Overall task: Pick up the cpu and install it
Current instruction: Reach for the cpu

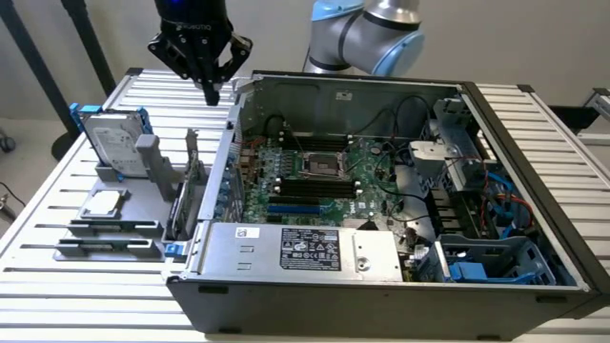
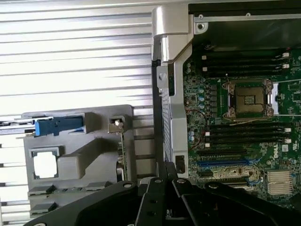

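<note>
Table (image 1: 86, 300): slatted metal top that carries everything else.
Computer case (image 1: 381, 286): lies on its side with the panel off, taking up the exterior view's right and centre.
Arm (image 1: 367, 32): grey and pale blue joints behind the case's far wall.
Motherboard (image 1: 315, 193): green, flat on the case floor.
Holder (image 1: 157, 168): grey rack on the table just beside the case, on the exterior view's left.
Hard drive (image 1: 110, 146): silver, blue-framed, upright at the holder's far end.
Gripper (image 1: 211, 96): black, fingers pressed together on nothing, hanging above the table by the case's far corner on the exterior view's left, well apart from the cpu.
Socket (image 1: 321, 166): square, mid-board, its contact field uncovered.
Cpu (image 1: 103, 204): flat in the holder's square recess, just nearer the camera than the hard drive.
</note>
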Tool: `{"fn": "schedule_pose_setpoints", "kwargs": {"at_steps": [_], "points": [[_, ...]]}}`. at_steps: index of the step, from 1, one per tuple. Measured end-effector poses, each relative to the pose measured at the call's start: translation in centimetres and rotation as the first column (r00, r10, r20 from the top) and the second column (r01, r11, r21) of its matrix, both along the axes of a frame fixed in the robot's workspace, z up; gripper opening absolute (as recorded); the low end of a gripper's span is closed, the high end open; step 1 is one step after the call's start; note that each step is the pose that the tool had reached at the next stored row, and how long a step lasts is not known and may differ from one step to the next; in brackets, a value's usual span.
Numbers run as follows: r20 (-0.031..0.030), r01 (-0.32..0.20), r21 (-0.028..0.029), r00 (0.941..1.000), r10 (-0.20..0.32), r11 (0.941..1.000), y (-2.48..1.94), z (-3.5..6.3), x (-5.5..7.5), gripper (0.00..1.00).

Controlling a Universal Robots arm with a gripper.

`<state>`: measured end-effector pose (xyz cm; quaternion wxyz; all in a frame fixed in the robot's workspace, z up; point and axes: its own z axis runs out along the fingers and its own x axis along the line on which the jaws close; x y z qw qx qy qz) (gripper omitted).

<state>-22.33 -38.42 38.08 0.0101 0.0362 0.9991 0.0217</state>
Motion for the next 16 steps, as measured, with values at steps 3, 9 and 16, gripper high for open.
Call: {"fn": "schedule_pose_setpoints", "kwargs": {"at_steps": [3, 9, 16], "points": [[-0.0004, 0.000, -0.0011, 1.0000, 0.000, 1.0000, 0.00, -0.31, -1.3, 0.11], [-0.0010, 0.000, -0.0035, 1.0000, 0.000, 1.0000, 0.00, -0.96, -4.1, 0.11], [-0.0012, 0.000, -0.0051, 1.0000, 0.000, 1.0000, 0.00, -1.71, -7.3, 0.11]]}}
